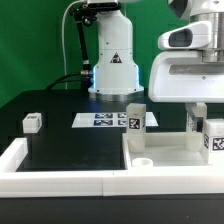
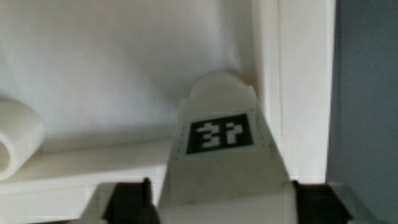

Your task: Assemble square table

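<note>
On the slab (image 1: 160, 150) | smooth white tagged leg (image 2: 222, 140), tapered, long axis between fingers (image 2: 128, 200) | gripper (image 2: 217, 203) closing on leg

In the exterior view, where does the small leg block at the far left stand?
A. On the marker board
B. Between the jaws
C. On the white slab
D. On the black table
D: the leg block stands alone on the black table, far from the slab and not on the marker board.
</note>
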You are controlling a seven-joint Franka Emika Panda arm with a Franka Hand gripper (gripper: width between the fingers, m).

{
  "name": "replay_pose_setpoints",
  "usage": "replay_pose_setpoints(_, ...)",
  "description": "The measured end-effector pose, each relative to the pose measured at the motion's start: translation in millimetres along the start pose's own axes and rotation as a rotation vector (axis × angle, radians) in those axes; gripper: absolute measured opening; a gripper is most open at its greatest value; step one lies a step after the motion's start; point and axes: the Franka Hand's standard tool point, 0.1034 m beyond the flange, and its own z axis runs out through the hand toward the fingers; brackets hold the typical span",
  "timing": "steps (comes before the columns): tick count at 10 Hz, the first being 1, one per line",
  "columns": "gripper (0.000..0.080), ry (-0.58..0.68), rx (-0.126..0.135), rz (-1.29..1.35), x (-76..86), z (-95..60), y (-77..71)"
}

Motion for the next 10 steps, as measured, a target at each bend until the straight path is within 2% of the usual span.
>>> replay_pose_setpoints(1, 0.0291, 0.0, 0.0, 0.024, -0.1, 0.2, 0.2)
replay_pose_setpoints(4, 0.0291, -0.001, 0.001, 0.179, -0.4, 0.7, 0.1)
replay_pose_setpoints(10, 0.0291, -0.011, 0.003, 0.86, -1.0, 0.5, 0.4)
